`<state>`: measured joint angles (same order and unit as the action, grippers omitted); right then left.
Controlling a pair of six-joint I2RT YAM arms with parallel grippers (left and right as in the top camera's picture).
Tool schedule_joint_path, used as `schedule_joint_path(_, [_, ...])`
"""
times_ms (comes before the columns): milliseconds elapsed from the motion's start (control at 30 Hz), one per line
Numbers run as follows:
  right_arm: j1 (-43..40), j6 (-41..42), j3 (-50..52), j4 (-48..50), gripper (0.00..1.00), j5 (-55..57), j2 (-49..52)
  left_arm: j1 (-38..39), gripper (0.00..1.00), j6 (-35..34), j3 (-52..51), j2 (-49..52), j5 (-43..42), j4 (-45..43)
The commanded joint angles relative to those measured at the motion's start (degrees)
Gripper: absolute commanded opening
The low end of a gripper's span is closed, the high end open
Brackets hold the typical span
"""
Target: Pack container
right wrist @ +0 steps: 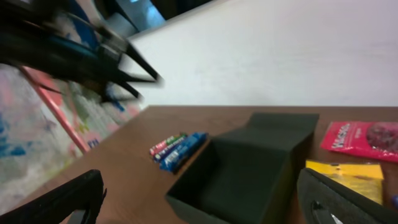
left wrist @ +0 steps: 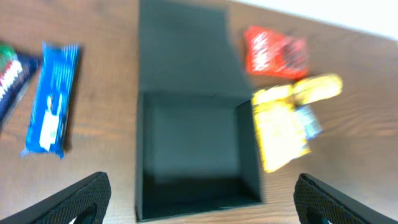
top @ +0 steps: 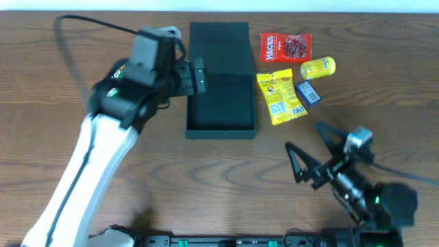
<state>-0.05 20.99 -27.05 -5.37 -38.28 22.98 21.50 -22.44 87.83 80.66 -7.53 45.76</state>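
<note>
Jaws L+R wide; container (top: 221, 103) open.

- Wooden table (top: 206, 185) — brown, bare around the packets.
- Red packet (top: 285, 47) lies flat near the far edge.
- Small yellow tub (top: 318, 67) sits just beside the red packet's near right corner.
- Large yellow packet (top: 280, 97) lies nearer than the red one, touching a small blue packet (top: 309, 92) on its right.
- Blue bar (left wrist: 51, 99) lies flat, with a dark packet (left wrist: 9, 78) beside it — that one is cut off by the frame.
- White wall (right wrist: 280, 50) stands behind the table.
</note>
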Motion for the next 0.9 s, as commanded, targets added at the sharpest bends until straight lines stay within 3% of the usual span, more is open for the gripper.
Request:
schedule_joint_path(0, [-0.31,-6.99,-5.18,-0.37,0.99,-3.37,9.46,-0.42,0.95,1.57,1.20,-6.27,4.09,0.63])
schedule_joint_path(167, [3.56,-8.74,-14.32,-0.42,0.99,-8.41,26.77,-1.14,0.95,3.80,1.20,-17.62,19.89,2.95])
schedule_joint_path(300, [14.01,-15.39,-24.35,-0.48,0.99,-8.39,41.62,-3.74,0.95,4.50,1.16,-25.09,26.73,9.27])
schedule_joint_path(433, [18.86,-15.76,-29.68,-0.46,0.99,-7.06,49.51,-6.40,0.95,8.31,0.55,-25.35,27.69,14.60])
schedule_joint_path(567, [20.39,-15.76,-32.20,-0.37,0.99,-6.95,52.74,-8.92,0.95,11.06,-3.69,-22.58,27.61,14.36])
schedule_joint_path(867, [19.37,-15.72,-32.22,-0.26,0.99,-6.99,52.76,-15.23,0.96,20.15,-14.29,-3.80,17.68,-3.06])
